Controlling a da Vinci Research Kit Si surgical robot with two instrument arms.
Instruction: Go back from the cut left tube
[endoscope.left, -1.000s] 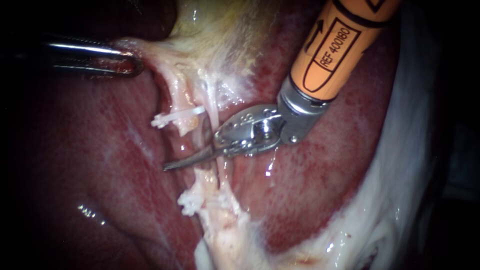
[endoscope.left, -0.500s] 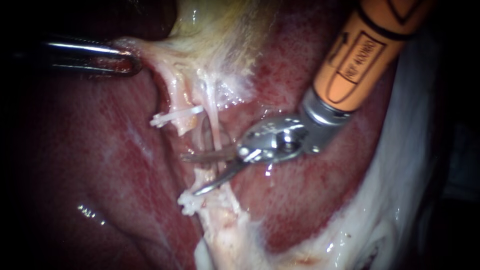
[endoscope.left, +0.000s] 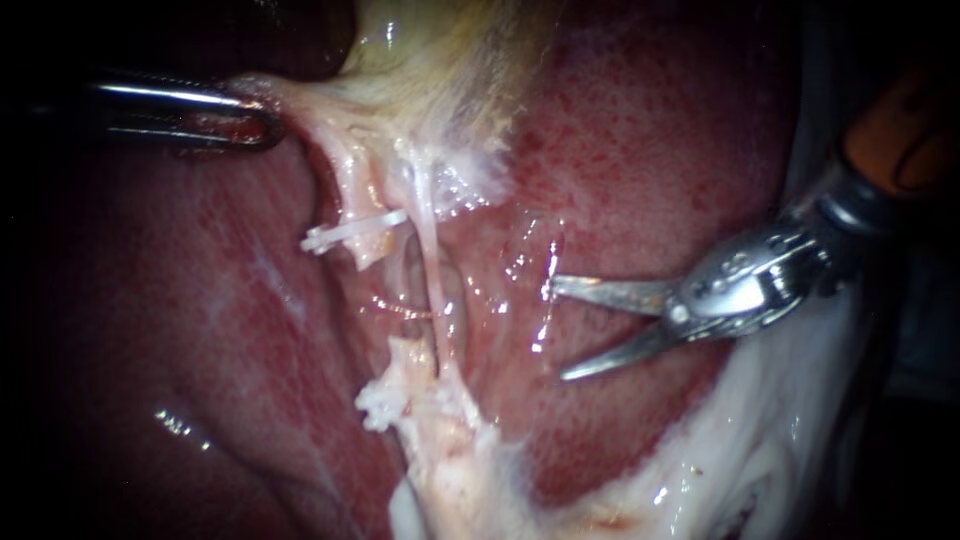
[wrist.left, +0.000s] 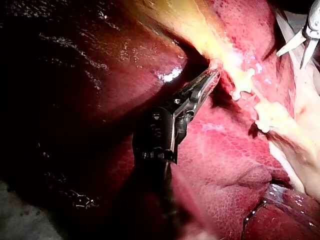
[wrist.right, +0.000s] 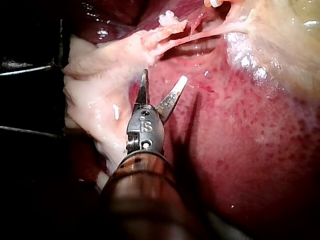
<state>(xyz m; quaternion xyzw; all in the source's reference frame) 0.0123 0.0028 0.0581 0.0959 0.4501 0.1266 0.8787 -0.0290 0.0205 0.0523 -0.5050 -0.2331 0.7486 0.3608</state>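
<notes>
The biggest danger is the pointy tips of the right instrument (endoscope.left: 558, 330). Its jaws are wide apart, so if it dips as it backs off, a tip may scratch the wet red liver (endoscope.left: 640, 150) under it. If it swings back toward the middle, it may nick the thin tube (endoscope.left: 430, 285) that is whole and pulled tight. The left instrument (endoscope.left: 265, 125) could do harm too: a harder tug might tear the soft pale bit it holds.

The right instrument's jaws hold nothing. I cannot tell if the upper tip brushes the liver. They are well apart from the cut left tube (endoscope.left: 362, 215). That tube is in two bits, a top stub with a white clip (endoscope.left: 345, 236) across it and a bottom stub (endoscope.left: 405, 365), with a gap between them. The left instrument's jaws are clamped on the pale edge of the gallbladder (endoscope.left: 440, 50).
</notes>
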